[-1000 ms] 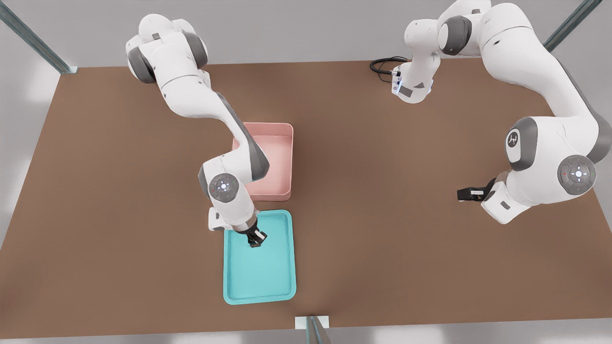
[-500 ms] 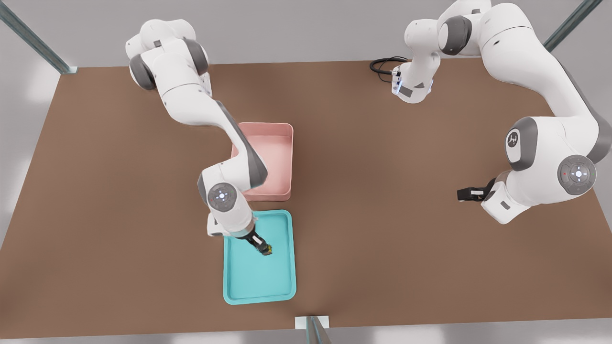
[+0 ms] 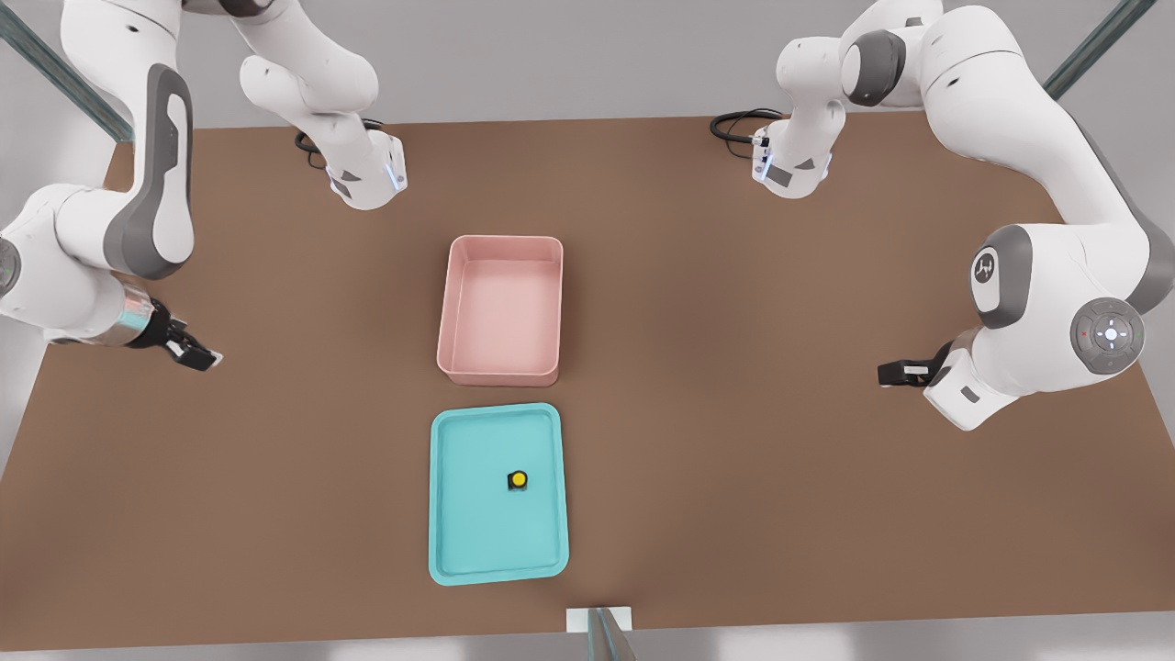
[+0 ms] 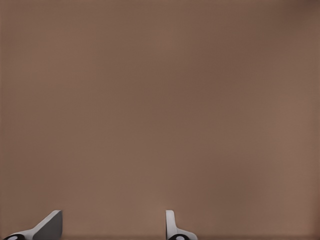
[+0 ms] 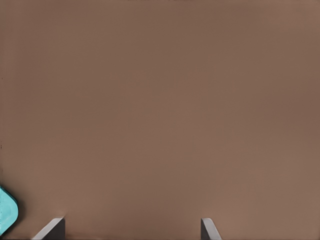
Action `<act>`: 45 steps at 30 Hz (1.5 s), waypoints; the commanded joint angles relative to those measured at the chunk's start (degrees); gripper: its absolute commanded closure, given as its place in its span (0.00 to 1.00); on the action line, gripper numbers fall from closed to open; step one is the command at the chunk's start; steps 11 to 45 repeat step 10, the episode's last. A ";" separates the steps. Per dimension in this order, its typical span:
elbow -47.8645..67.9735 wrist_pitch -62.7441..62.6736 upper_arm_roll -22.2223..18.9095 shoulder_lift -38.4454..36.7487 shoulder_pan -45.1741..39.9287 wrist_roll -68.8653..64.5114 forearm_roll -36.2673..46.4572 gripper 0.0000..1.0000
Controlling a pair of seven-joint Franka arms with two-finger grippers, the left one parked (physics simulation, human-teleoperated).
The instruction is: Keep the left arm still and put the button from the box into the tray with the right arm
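Note:
The button point(image 3: 518, 479), a small yellow cap on a dark base, rests alone on the floor of the teal tray point(image 3: 477, 537), a little toward the front view's right of the tray's middle. The pink box point(image 3: 501, 373) stands just behind the tray with nothing inside. My gripper point(image 3: 196, 354) hovers over bare table far off at the front view's left, level with the box, open and holding nothing. In the right wrist view the gripper point(image 5: 131, 232) shows two spread fingertips point(image 5: 52, 229) over brown table, and a corner of the tray point(image 5: 6, 210) peeks in at the edge.
The parked arm point(image 3: 1056, 294) fills the front view's right, its gripper point(image 3: 904, 372) low over the table. Black cables point(image 3: 734, 124) lie at the back edge. A metal post point(image 3: 601, 633) stands at the front edge, just below the tray.
My gripper let go of the button in the tray, and the arm swung away to the front view's left. The button stayed where it was set down. The box is now unobstructed.

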 commanded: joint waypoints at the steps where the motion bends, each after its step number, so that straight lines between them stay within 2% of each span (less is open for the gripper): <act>1: 1.99 -0.30 1.39 1.13 4.63 -32.81 -0.08 0.00; 4: 3.75 -0.39 1.39 3.16 6.39 -31.76 0.01 0.00; 45: 3.75 -0.39 1.39 3.24 6.39 -31.84 0.01 0.00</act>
